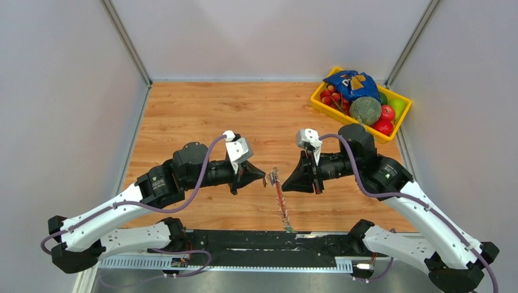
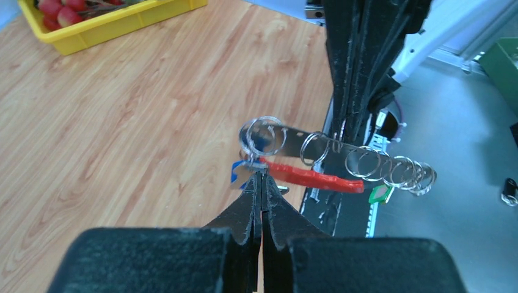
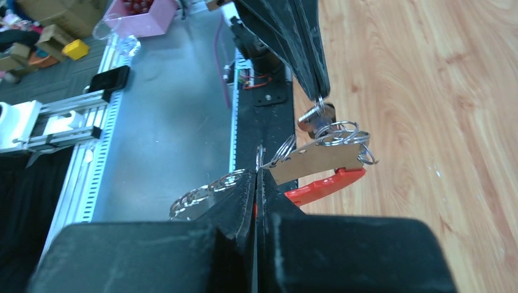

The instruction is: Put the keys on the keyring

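Observation:
My left gripper [image 1: 264,180] [image 2: 261,175] is shut on the tiny blue-headed key [image 2: 239,174], held in the air against the silver keyring [image 2: 262,135]. In the right wrist view the key [image 3: 316,118] hangs from the left fingertips [image 3: 311,73] and touches the keyring [image 3: 342,132]. My right gripper [image 1: 284,184] [image 3: 256,174] is shut on the keyring's grey strap [image 3: 317,160], just behind the ring. The strap's red strip [image 1: 281,201] and green tip [image 1: 288,228] hang in the air. A chain of small rings [image 2: 391,171] trails along the strap. I cannot make out the black-headed key.
A yellow bin [image 1: 320,101] with fruit and a blue snack bag [image 1: 351,82] stands at the table's back right. White walls close in the wooden table [image 1: 201,116] on three sides. The black base rail [image 1: 262,241] runs along the near edge.

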Controlling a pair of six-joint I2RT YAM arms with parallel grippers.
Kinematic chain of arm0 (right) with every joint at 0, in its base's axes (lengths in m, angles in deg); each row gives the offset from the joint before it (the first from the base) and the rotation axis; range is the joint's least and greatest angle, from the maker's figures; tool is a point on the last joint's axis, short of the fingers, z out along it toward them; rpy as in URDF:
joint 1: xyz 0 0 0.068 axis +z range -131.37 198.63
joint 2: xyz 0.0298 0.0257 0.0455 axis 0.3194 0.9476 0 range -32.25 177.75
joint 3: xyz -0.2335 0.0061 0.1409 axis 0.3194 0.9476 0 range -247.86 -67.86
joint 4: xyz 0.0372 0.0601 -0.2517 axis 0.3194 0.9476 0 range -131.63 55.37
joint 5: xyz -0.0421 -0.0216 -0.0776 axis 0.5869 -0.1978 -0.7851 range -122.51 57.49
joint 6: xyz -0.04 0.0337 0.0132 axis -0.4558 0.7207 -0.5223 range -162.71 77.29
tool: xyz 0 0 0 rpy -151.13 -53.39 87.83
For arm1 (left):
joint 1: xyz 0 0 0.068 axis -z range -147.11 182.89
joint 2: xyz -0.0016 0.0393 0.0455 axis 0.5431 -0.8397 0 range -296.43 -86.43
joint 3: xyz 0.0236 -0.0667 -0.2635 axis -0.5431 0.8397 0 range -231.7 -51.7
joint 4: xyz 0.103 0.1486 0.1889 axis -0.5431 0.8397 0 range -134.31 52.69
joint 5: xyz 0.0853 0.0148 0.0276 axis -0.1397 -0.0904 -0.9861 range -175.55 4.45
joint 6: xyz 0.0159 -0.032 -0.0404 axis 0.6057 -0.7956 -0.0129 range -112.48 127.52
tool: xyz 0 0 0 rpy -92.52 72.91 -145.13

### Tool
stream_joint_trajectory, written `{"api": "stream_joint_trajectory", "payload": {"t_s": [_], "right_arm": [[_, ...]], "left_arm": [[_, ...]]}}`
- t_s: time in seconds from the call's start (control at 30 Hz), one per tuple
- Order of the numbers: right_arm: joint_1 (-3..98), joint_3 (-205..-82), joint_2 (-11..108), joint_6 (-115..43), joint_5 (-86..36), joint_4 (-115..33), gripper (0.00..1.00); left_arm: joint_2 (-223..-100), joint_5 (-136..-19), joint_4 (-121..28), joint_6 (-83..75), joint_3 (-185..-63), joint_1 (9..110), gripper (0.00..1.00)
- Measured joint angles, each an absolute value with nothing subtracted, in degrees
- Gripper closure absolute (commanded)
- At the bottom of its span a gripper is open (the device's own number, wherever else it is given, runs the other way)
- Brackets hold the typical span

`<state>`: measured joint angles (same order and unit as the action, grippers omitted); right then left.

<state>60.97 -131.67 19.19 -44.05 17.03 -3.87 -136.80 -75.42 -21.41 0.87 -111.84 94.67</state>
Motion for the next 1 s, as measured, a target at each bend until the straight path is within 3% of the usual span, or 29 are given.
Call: {"api": "stream_joint_trajectory", "payload": {"t_s": [0.53,1.0], "right_arm": [[66.3,-132.5,22.9,-43.7,20.9,-8.0,1.00],[66.9,-135.9,21.8,-43.3,17.6,-7.7,1.00]], "left_arm": [[-132.7,-63.0,-25.5,2.5,-109.5,94.8,1.00],[-132.4,-64.4,-20.7,4.0,-109.6,94.9,1.00]]}}
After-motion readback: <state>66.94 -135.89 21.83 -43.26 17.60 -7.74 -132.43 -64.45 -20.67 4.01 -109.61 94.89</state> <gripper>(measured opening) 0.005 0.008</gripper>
